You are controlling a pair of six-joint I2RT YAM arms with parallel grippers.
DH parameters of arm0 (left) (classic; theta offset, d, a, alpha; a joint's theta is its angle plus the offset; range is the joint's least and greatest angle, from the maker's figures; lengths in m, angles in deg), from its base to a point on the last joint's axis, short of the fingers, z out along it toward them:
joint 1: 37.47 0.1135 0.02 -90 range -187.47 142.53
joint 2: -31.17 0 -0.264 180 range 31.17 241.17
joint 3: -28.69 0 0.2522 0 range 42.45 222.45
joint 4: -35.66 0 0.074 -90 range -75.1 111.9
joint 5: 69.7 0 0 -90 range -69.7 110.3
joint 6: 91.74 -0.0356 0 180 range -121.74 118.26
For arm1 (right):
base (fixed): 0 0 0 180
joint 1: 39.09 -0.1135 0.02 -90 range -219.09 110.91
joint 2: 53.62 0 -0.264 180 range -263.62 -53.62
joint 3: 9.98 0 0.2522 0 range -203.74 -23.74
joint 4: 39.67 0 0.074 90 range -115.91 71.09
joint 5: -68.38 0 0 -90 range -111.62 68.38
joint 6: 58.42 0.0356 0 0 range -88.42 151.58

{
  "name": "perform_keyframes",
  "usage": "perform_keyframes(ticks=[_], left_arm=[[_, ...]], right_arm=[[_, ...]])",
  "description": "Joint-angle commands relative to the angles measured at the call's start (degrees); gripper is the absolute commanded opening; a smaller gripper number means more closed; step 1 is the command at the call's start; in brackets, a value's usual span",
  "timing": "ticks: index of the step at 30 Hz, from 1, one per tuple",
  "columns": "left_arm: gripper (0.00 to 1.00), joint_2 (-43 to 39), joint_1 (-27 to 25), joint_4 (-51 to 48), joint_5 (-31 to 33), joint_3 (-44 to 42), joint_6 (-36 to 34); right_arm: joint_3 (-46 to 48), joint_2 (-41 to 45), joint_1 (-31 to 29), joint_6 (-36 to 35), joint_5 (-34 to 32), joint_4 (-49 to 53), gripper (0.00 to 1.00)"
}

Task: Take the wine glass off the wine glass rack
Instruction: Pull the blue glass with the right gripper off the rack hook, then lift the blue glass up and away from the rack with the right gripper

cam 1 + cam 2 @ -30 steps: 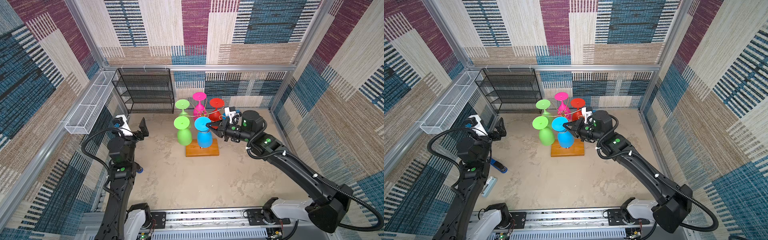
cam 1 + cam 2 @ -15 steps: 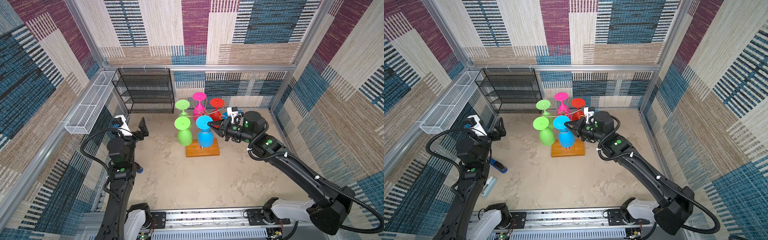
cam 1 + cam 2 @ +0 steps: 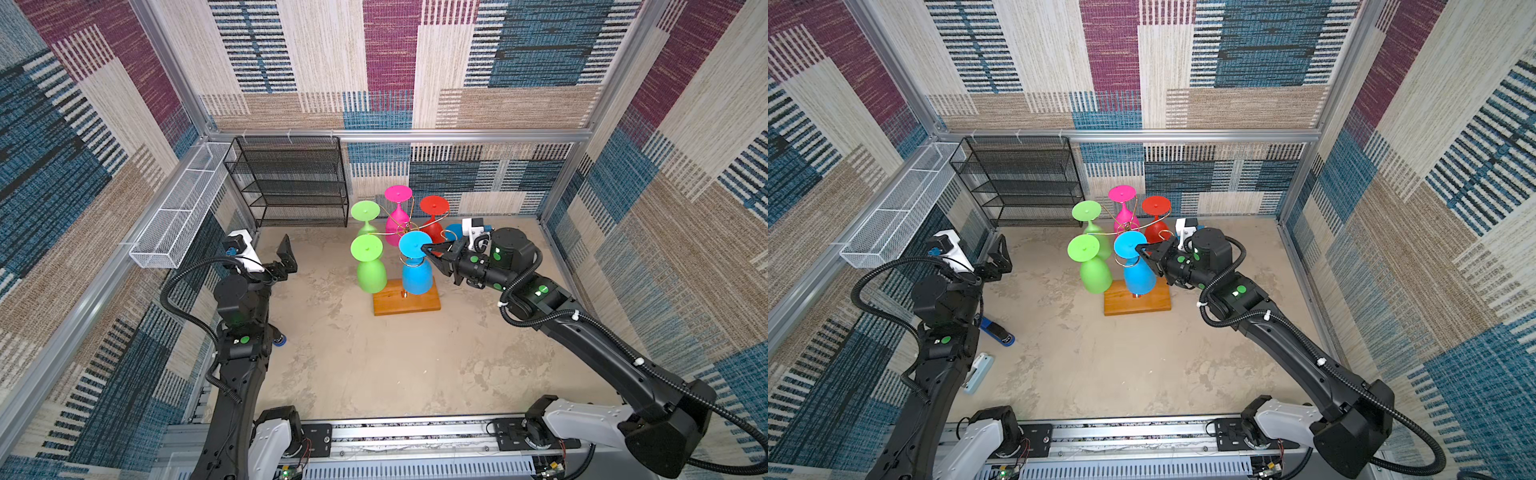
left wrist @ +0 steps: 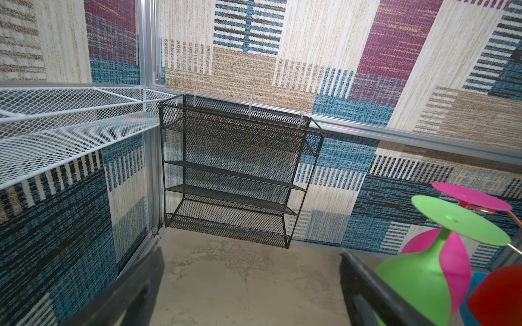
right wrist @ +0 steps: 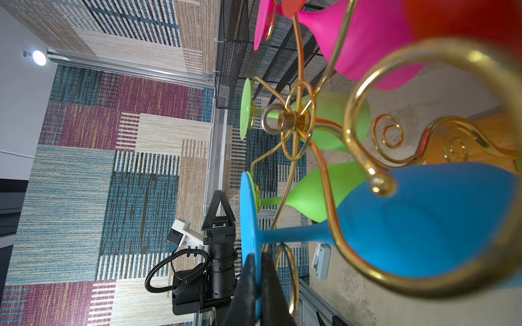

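The wine glass rack (image 3: 405,227) (image 3: 1125,226) is gold wire on an orange-brown wooden base (image 3: 407,301) (image 3: 1138,302), standing mid-floor in both top views. A blue wine glass (image 3: 417,276) (image 3: 1138,278) (image 5: 423,220) hangs upside down at its front, the stem beside a gold curl. My right gripper (image 3: 424,248) (image 3: 1139,250) (image 5: 256,255) is shut on the rim of that glass's round foot. My left gripper (image 3: 277,259) (image 3: 994,255) (image 4: 251,282) hangs open at the left, away from the rack, with nothing between its fingers.
Two green glasses (image 3: 371,270), a pink one (image 3: 397,220) and a red one also hang on the rack, and something blue stands on the table behind it. A black mesh shelf (image 3: 291,183) stands at the back wall and a white wire basket (image 3: 178,216) on the left wall. A blue stapler (image 3: 996,332) lies by the left arm.
My right gripper has shifted slightly to the right, drawing the blue glass's foot with it. The left arm has not moved.
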Motion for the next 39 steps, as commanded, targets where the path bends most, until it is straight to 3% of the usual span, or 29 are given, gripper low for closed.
perform_keyframes(ticks=[1, 26, 39], left_arm=[[0.99, -0.2, 0.1, 1.9, -0.2, -0.1, 0.1], [0.99, -1.5, 0.1, 3.4, 3.3, -1.5, 1.2], [0.98, -1.4, 0.1, 3.6, 2.6, -1.4, 1.4]], right_arm=[[0.6, 1.0, 0.0, 0.8, -1.5, -3.0, 0.00], [7.2, 12.3, 0.2, -0.6, -7.0, 5.4, 0.00], [11.6, 20.3, 6.6, -3.0, -8.3, 11.2, 0.00]])
